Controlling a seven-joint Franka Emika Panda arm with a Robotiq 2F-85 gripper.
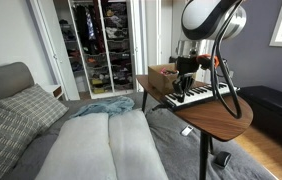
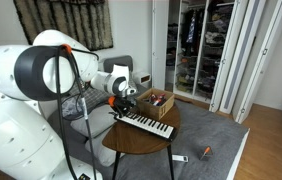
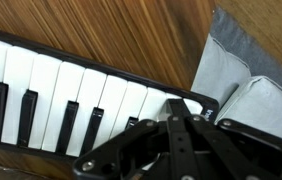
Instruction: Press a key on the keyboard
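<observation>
Biggest thing in the room is the grey bed (image 1: 91, 140), spreading out well to one side of the keyboard (image 1: 196, 97), with a plaid pillow (image 1: 6, 125) at its far end and a blue blanket (image 1: 106, 105) rumpled nearer the keys. Next, the white robot arm (image 2: 21, 95) bulks large behind the keyboard and reaches over it. Beyond the keyboard stands an open closet (image 2: 196, 45), crammed with clothes.

Now the round wooden counter (image 2: 131, 148). The keyboard lies across its top, slim and dark, with white and black keys in a row (both exterior views agree). Just behind it, close against its back edge, sits a brown cardboard box (image 2: 159, 100) with its top open. That is the one neighbour crowding the keys.

The hand (image 2: 127, 104) is right down over one end of the keyboard. In the wrist view the hand (image 3: 171, 122) looks pressed together, its dark fingers meeting at a point just above the white keys; touching or not, I cannot tell. Grey bedding (image 3: 243, 95) shows past the counter's edge.

Smallest: a white scrap (image 2: 180, 158) and an orange bit (image 2: 205, 151) lie on the floor below the keyboard.
</observation>
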